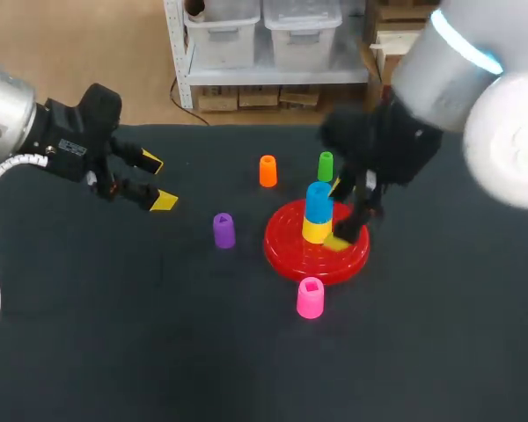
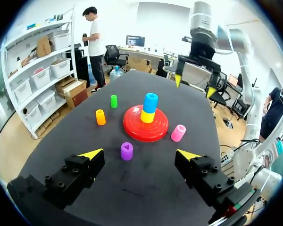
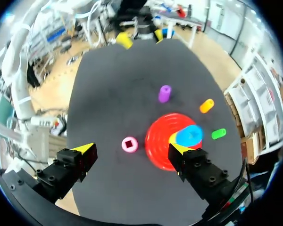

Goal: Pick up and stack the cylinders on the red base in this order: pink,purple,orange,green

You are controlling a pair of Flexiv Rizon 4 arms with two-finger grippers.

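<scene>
While right tool (image 1: 336, 214) gapes above red base (image 1: 286, 255), pink cylinder (image 1: 310, 297) stands beside.

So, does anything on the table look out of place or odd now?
Yes. The red base already carries a yellow cylinder with a blue cylinder on it; neither belongs to the listed order. The pink cylinder, purple cylinder, orange cylinder and green cylinder stand off the base.
</scene>
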